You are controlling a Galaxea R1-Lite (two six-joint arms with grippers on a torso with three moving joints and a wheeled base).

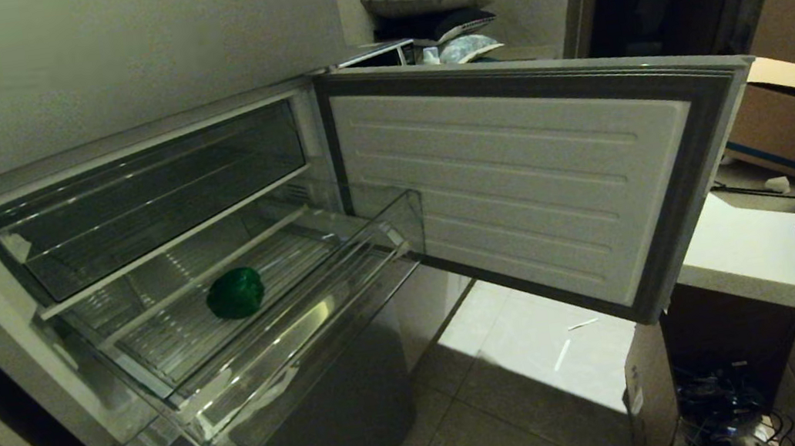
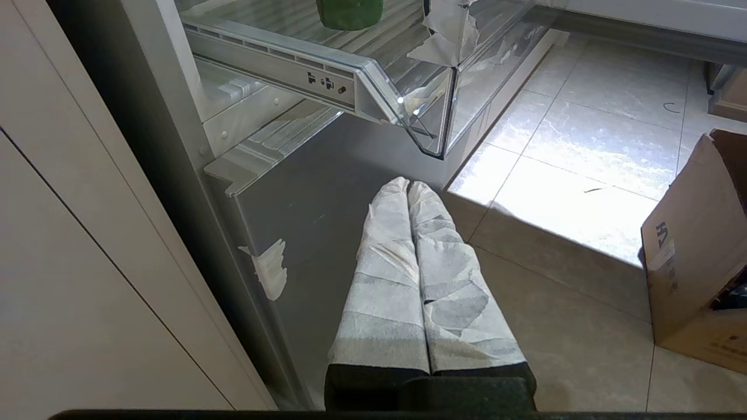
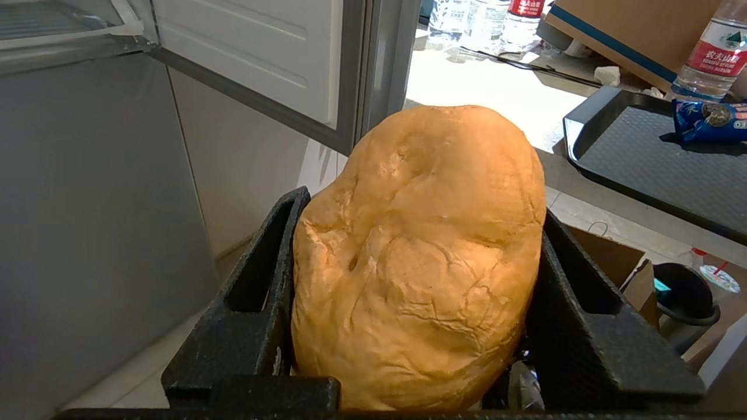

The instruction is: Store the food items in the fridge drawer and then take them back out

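Observation:
An orange-tan crusty bun (image 3: 420,251), one of the food items, fills the right wrist view. My right gripper (image 3: 423,210) is shut on it, a black finger (image 3: 262,274) pressing each side, below and to the right of the fridge. The fridge drawer (image 1: 306,345), clear with a ribbed floor, stands pulled out. A round green food item (image 1: 235,293) lies on its floor, its lower edge also showing in the left wrist view (image 2: 349,13). My left gripper (image 2: 408,185) is shut and empty, its tape-wrapped fingers low before the grey fridge front under the drawer's corner (image 2: 432,116). Neither arm shows in the head view.
The fridge door (image 1: 515,175) hangs wide open to the right of the drawer. A black tray (image 3: 653,157) with a blue packet (image 3: 709,119) and a water bottle (image 3: 715,52) sit on a low white surface (image 1: 742,237). A cardboard box (image 2: 694,251) stands on the tiled floor.

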